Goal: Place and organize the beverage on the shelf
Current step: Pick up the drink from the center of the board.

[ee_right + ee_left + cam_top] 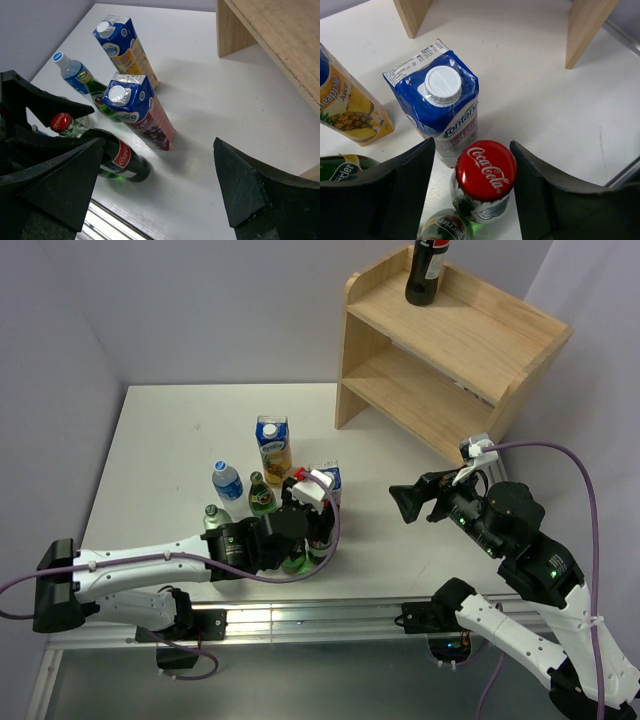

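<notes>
A red-capped cola bottle (486, 170) stands between the open fingers of my left gripper (472, 150), with a small gap on only the left side of the cap. In the right wrist view the same bottle (116, 158) is dark with a red label. A blue-topped grape carton (442, 100) stands just beyond it, and a pineapple carton (273, 445) further back. Green bottles (262, 495) and water bottles (228, 481) stand to the left. A second cola bottle (425, 270) stands on the top tier of the wooden shelf (480, 315). My right gripper (410, 502) is open and empty in mid-air.
The shelf's lower tier (420, 390) holds nothing that I can see. The shelf's side panels (585, 30) stand on the table beyond the cartons. A green Perrier bottle (445, 227) sits right against the cola bottle. The table's near edge rail (107, 220) runs close to the bottles.
</notes>
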You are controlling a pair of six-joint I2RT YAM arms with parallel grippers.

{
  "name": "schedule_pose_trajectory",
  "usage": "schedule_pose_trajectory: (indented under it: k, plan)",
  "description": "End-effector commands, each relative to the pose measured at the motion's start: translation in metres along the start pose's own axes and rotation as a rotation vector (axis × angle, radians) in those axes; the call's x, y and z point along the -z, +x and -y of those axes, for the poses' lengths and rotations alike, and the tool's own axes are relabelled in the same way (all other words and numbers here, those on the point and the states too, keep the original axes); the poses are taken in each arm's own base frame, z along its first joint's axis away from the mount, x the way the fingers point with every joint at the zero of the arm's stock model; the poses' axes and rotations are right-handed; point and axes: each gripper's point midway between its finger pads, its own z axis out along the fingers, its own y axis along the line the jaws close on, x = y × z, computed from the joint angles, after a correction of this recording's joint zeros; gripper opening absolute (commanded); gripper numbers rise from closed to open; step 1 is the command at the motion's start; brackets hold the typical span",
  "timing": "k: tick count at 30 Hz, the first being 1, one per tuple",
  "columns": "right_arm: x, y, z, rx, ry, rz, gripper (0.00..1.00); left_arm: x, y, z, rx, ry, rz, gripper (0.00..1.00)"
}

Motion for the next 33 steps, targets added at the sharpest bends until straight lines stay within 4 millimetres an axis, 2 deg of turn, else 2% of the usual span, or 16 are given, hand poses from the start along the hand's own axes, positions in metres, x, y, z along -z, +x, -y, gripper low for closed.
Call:
schedule_pose_trajectory:
  k: [1,5,6,7,8,10,12,15,16,18,19,21,22,24,29,33]
  plan:
    - [-0.002,-0.010,-0.009,-0.008,-0.038,0.036,0.98,-0.006,-0.025,0.001,0.039,-0.032,0.070,0.66]
    - [-0.002,-0.009,-0.010,-0.006,-0.048,0.041,0.98,-0.008,-0.019,0.001,0.043,-0.030,0.068,0.48]
    - [-0.003,-0.007,-0.009,-0.007,-0.045,0.037,0.98,-0.007,-0.024,0.003,0.058,-0.020,0.083,0.37]
    - [-0.004,-0.007,-0.009,-0.007,-0.046,0.040,0.98,-0.007,-0.027,0.006,0.063,-0.005,0.085,0.30]
    - [-0.004,-0.006,-0.009,-0.007,-0.046,0.040,0.98,-0.007,-0.028,0.007,0.067,-0.003,0.083,0.16]
    - [-0.006,-0.006,-0.009,-0.008,-0.046,0.042,0.98,-0.005,-0.033,0.009,0.083,0.003,0.089,0.00]
    - [-0.007,-0.005,-0.009,-0.003,-0.048,0.041,0.98,-0.003,-0.040,0.010,0.092,0.008,0.086,0.00]
    - [-0.007,-0.011,-0.013,0.002,-0.076,0.079,0.98,0.004,-0.060,0.015,0.121,0.043,0.113,0.00]
    - [-0.007,-0.012,-0.015,0.009,-0.088,0.084,0.98,0.008,-0.074,0.017,0.139,0.056,0.137,0.00]
    - [-0.006,-0.015,-0.017,0.009,-0.096,0.099,0.98,0.012,-0.085,0.019,0.142,0.069,0.143,0.00]
    - [-0.006,-0.016,-0.018,0.015,-0.102,0.105,0.98,0.016,-0.101,0.021,0.159,0.080,0.164,0.00]
    - [-0.007,-0.015,-0.020,0.022,-0.116,0.100,0.98,0.020,-0.110,0.023,0.151,0.094,0.163,0.00]
    - [-0.008,-0.014,-0.020,0.031,-0.119,0.093,0.98,0.024,-0.123,0.025,0.153,0.106,0.178,0.00]
    - [-0.008,-0.011,-0.025,0.046,-0.148,0.077,0.97,0.029,-0.131,0.028,0.136,0.131,0.174,0.00]
    - [-0.003,-0.010,-0.033,0.085,-0.208,0.083,0.97,0.047,-0.169,0.035,0.154,0.203,0.227,0.00]
    - [0.007,-0.004,-0.056,0.127,-0.359,0.075,0.97,0.063,-0.198,0.036,0.167,0.240,0.260,0.00]
